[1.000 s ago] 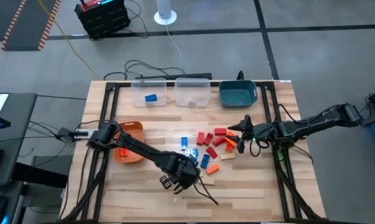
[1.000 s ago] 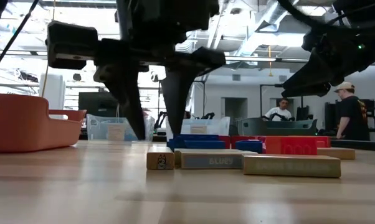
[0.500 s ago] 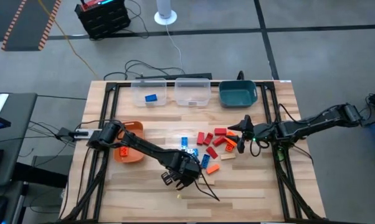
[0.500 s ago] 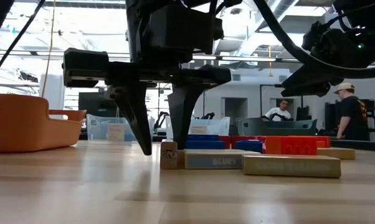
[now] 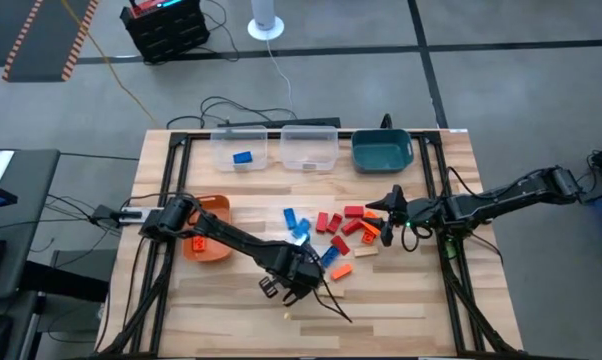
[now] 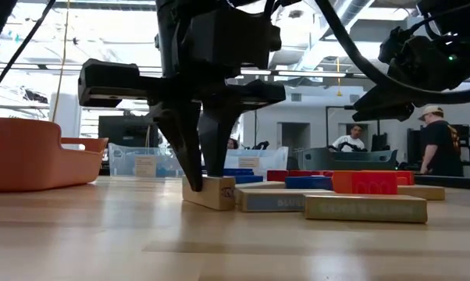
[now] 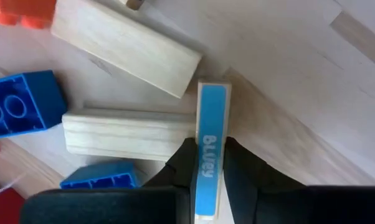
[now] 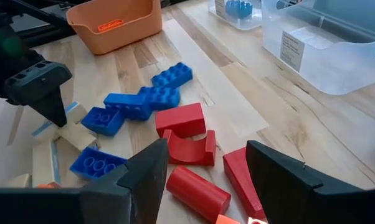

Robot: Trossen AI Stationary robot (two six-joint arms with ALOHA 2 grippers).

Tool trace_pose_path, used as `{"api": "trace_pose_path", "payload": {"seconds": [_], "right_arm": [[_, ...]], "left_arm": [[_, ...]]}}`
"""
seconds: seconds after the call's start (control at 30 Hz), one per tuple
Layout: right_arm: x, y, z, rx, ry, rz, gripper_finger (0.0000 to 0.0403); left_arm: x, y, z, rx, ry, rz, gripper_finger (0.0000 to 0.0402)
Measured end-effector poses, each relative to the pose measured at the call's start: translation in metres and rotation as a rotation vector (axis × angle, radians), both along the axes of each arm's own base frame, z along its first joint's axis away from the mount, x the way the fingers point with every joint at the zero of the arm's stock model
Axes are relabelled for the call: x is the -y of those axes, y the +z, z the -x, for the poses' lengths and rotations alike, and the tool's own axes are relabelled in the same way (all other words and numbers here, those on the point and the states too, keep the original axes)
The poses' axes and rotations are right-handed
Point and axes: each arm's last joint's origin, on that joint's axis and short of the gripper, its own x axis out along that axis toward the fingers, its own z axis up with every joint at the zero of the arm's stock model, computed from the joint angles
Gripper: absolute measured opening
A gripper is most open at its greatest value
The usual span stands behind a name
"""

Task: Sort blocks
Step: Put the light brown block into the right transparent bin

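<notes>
Between left gripper [image 7: 209, 163] fingers (dark): blue-faced wooden block [image 7: 210, 124]

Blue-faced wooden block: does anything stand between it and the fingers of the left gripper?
Nothing visible. The left gripper's fingers press both sides of the blue-faced wooden block; a plain wooden block butts it beside one finger. The right gripper waits nearby.

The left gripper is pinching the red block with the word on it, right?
Not quite. The left gripper is pinching a block with a word on it, but that wooden block has a blue face, not red. The left wrist view shows this.
</notes>
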Motion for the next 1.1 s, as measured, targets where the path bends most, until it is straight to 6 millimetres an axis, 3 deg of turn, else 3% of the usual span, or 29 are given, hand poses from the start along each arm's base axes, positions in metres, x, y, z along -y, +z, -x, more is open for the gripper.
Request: {"api": "trace_pose_path", "payload": {"seconds": [0.13, 0.3, 0.47, 0.73, 1.1], "right_arm": [[0.000, 0.000, 0.000, 0.000, 0.000, 0.000, 0.0249], [0.000, 0.000, 0.000, 0.001, 0.000, 0.000, 0.0249], [0.000, 0.001, -0.001, 0.016, 0.000, -0.003, 0.0249], [-0.001, 0.002, -0.001, 0.021, 0.011, -0.008, 0.0249], [-0.001, 0.002, -0.001, 0.022, 0.011, -0.015, 0.0249]], "left_arm": [[-0.002, 0.000, 0.002, -0.030, 0.035, -0.008, 0.0048], [-0.008, 0.017, 0.001, -0.037, 0.096, -0.026, 0.0072], [-0.026, 0.061, -0.001, 0.077, 0.177, 0.016, 0.0056], [-0.090, 0.087, -0.005, 0.147, 0.350, 0.028, 0.0059], [-0.198, 0.087, -0.006, 0.174, 0.441, -0.027, 0.0060]]}}
